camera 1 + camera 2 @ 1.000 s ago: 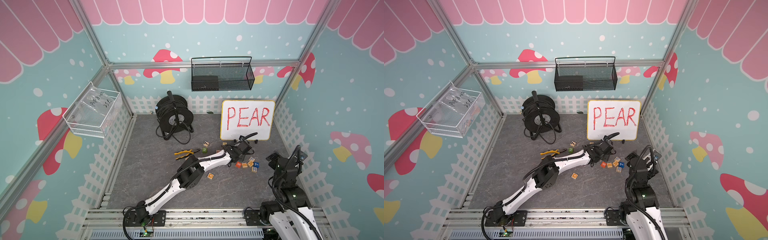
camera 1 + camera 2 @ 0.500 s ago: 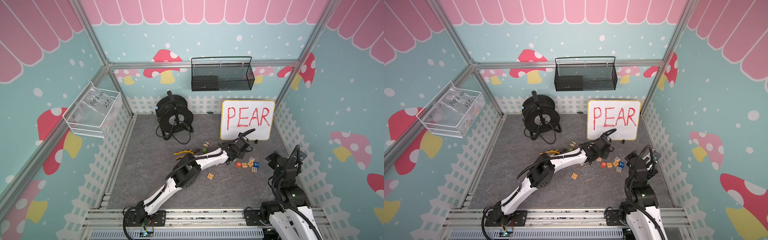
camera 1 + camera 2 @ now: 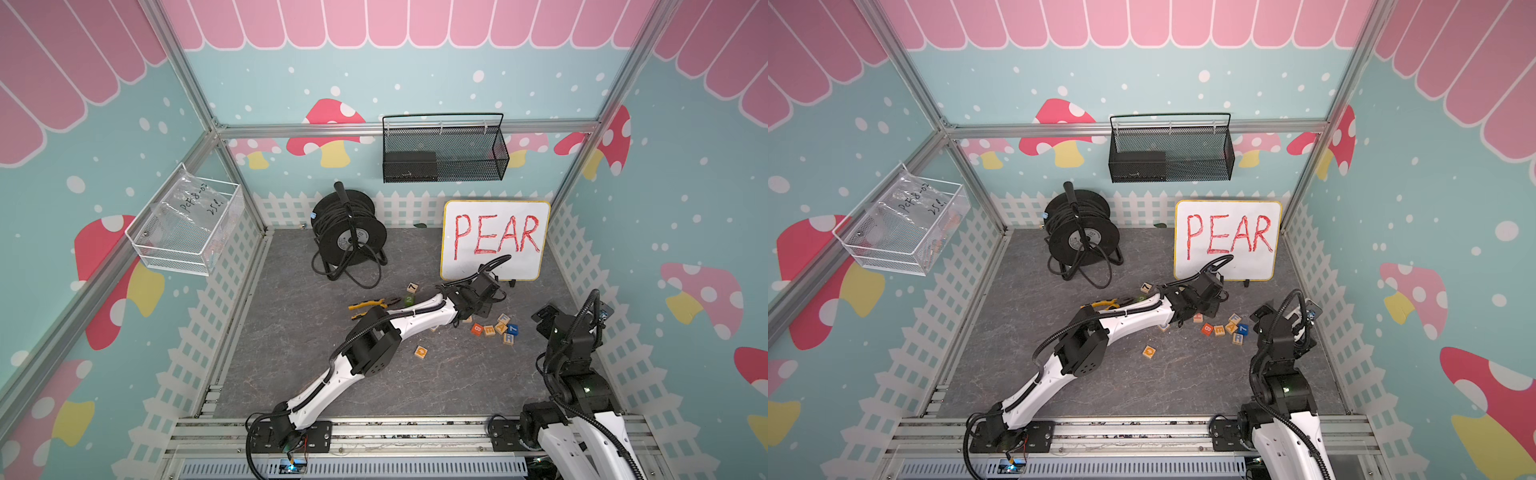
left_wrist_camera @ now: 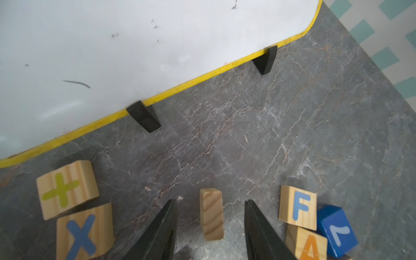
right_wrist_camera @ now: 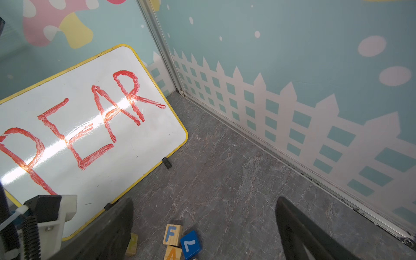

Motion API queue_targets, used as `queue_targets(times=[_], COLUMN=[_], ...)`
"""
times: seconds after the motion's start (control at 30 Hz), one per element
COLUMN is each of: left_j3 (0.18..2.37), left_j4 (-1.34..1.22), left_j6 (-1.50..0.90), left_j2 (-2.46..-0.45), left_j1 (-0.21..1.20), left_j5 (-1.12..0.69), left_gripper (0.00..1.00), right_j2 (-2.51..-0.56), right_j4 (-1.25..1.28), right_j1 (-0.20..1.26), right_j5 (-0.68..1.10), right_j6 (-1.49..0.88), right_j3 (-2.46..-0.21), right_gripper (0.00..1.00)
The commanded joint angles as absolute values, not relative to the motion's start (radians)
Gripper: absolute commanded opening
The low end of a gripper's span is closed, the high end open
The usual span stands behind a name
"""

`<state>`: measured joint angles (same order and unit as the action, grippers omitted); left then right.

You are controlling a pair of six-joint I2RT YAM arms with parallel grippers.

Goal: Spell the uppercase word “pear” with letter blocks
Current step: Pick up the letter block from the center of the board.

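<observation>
Counter [image 3: 291, 332]: grey stone-look surface, fenced in white on 3 sides.
Whiteboard [image 3: 494, 241]: yellow-edged, propped at the back right, with "PEAR" written in red.
Left arm [image 3: 374, 340]: stretched diagonally from the front rail to the foot of the whiteboard.
Right arm [image 3: 573, 345]: folded upright at the right side, near the cluster of blocks.
Cable reel [image 3: 349, 237]: black, standing at the back, left of the whiteboard.
Left pincer [image 4: 210, 201]: half open, closing. Its 2 black fingers [image 4: 162, 229] flank the bare-grain block, with a gap on each side.
Right pincer [image 5: 203, 200]: released wide and empty over bare counter.
Pliers [image 3: 365, 305]: yellow-handled, lying beside the left arm's forearm.
Bare-grain block [image 4: 211, 213]: pale wood, standing on the counter between the left pincer's fingers. Only a plain side shows in the left wrist view, so its letter cannot be read.
E block [image 3: 489, 330] [image 3: 1219, 330]: in both top views, in the cluster right of the left pincer, side by side with the A block.
A block [image 3: 500, 328]: orange letter, just right of the E block.
R block [image 3: 508, 338]: blue letter, just beside the A block on the side nearer the front rail.
Red 8 cube [image 3: 476, 329]: against the E block's left side.
F block [image 4: 298, 207]: just beyond the A block, next to the blue 7 cube [image 4: 337, 229].
X block [image 4: 84, 231]: touching the plus block [image 4: 67, 189], near the whiteboard's lower edge.
Orange-faced block [image 3: 421, 352]: alone, well apart from the cluster.
</observation>
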<state>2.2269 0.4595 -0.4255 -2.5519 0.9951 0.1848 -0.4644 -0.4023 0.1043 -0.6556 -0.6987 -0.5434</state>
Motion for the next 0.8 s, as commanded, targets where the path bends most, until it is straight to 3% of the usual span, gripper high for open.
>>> queue_targets(times=[0.0, 0.77], left_j3=[2.262, 2.332], left_j4=[0.493, 0.535], left_j6=[-0.439, -0.425], left_j2=[-2.588, -2.658], left_j1=[0.990, 0.990], left_j5=[0.176, 0.183], left_gripper=[0.49, 0.40], right_j2=[-0.468, -0.486], right_j4=[-0.391, -0.391], right_j1=[0.098, 0.094], right_j5=[-0.661, -0.666], right_j6=[-0.697, -0.696], right_j3=[-0.535, -0.538], right_gripper=[0.99, 0.99])
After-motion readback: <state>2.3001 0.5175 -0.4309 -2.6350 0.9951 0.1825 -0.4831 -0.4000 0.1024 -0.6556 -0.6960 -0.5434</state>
